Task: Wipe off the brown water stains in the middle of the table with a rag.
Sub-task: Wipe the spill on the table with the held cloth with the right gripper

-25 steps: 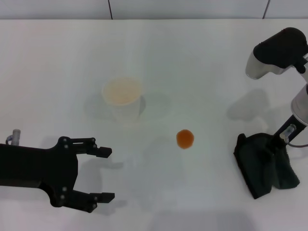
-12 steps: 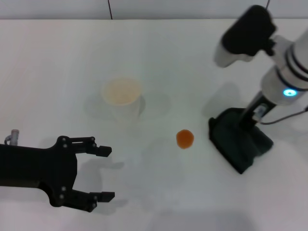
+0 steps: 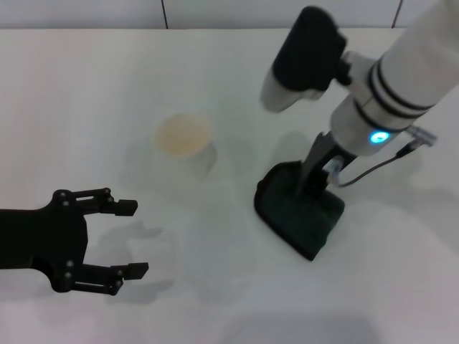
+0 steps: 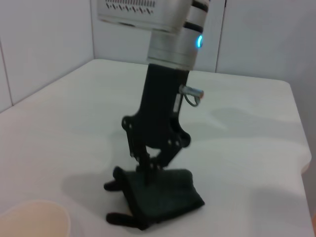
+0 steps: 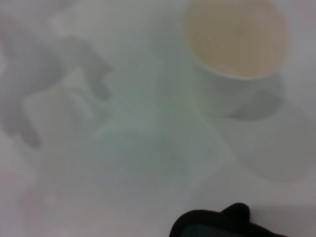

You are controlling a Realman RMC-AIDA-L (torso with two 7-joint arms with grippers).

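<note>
Head view: right hand pinches the rag flat on the desk; left hand hovers spread, near the cup.

A white paper cup stands upright and alone on the white counter, left of its middle and somewhat toward the far edge. Its mouth is open, showing a pale cream inside. A faint grey shadow spreads around its base. Along the far edge rises a pale wall crossed by thin dark vertical seams.
</note>
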